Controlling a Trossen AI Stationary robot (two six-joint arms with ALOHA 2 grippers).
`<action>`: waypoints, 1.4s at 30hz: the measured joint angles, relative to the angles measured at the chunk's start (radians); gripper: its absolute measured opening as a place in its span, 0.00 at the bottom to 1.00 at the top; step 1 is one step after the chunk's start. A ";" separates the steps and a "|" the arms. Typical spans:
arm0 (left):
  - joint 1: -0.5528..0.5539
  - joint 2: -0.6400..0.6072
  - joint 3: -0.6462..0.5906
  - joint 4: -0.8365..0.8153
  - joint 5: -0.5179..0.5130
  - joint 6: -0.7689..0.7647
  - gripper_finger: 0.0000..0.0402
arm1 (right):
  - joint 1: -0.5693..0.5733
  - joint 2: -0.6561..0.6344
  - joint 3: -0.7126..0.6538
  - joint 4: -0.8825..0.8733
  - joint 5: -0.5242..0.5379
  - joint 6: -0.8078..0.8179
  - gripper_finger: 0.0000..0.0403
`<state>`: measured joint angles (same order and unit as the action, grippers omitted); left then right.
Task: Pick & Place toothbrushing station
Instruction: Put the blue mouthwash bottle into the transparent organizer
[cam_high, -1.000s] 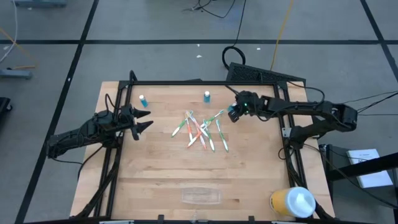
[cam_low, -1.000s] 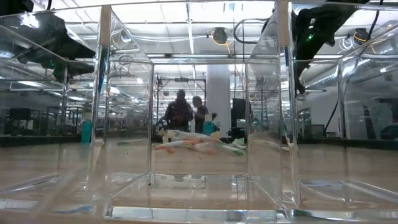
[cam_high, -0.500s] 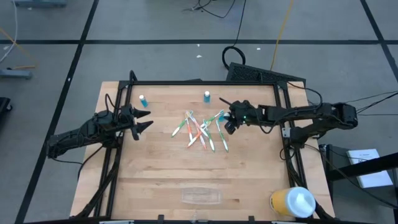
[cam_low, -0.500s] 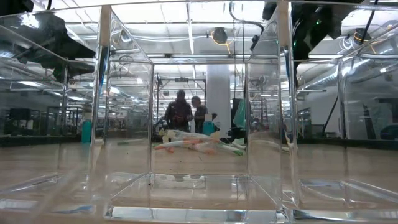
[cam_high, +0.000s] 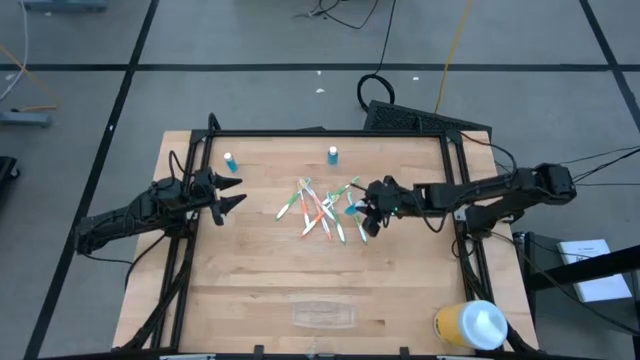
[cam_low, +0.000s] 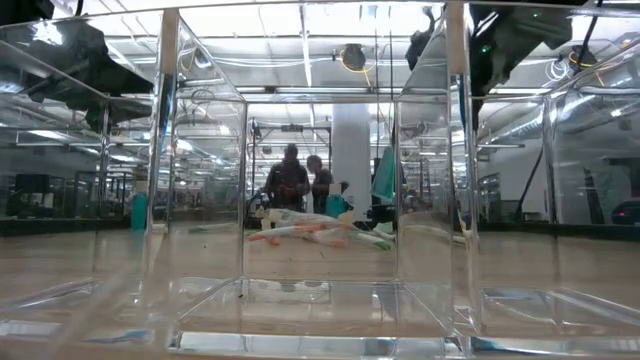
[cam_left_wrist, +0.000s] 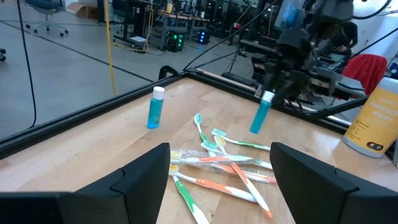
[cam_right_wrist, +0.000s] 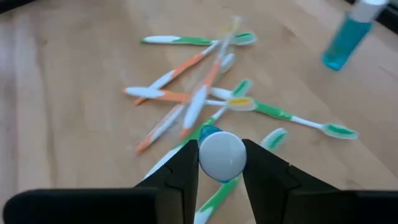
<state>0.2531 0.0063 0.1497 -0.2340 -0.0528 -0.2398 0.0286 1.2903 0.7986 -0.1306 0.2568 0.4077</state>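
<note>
The see-through toothbrushing station (cam_high: 325, 316) stands on its base near the table's front edge, and its clear walls (cam_low: 165, 200) fill the low view. My right gripper (cam_high: 364, 212) is shut on a small blue bottle (cam_left_wrist: 260, 116) with a white cap, over the right side of a pile of toothbrushes (cam_high: 323, 210). My left gripper (cam_high: 232, 195) is open and empty at the table's left, and its own view (cam_left_wrist: 217, 180) faces the pile. My right gripper pinches the bottle's white cap (cam_right_wrist: 222, 155) between its two fingers (cam_right_wrist: 183, 171), which come from above and point down. The blue body (cam_left_wrist: 259, 119) hangs below the fingers, a little tilted, clear of the table and the toothbrushes.
Two more blue bottles stand upright near the far edge, one at the left (cam_high: 229, 161) and one at the middle (cam_high: 332, 154). A yellow tub of wipes with a white lid (cam_high: 470, 325) stands at the front right corner. Black rails (cam_high: 452, 170) border the table. People (cam_low: 300, 180) stand far behind.
My right gripper has carried the blue bottle from near the table's far right toward the left and the near edge, and it is now over the toothbrush pile. It has stayed shut on the bottle, which stays clear of the table.
</note>
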 joint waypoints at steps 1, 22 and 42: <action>0.000 0.000 0.000 0.000 0.000 0.000 0.70 | 0.015 0.000 0.000 0.000 -0.001 -0.004 0.24; 0.000 0.000 0.000 0.000 0.000 0.000 0.70 | 0.332 0.000 0.000 0.119 0.002 0.025 0.24; 0.000 0.000 0.000 0.000 0.000 0.000 0.70 | 0.461 0.280 0.270 0.282 -0.135 -0.096 0.24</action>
<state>0.2530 0.0063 0.1497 -0.2337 -0.0525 -0.2398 0.4900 1.5703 1.0687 0.1516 0.1215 0.3118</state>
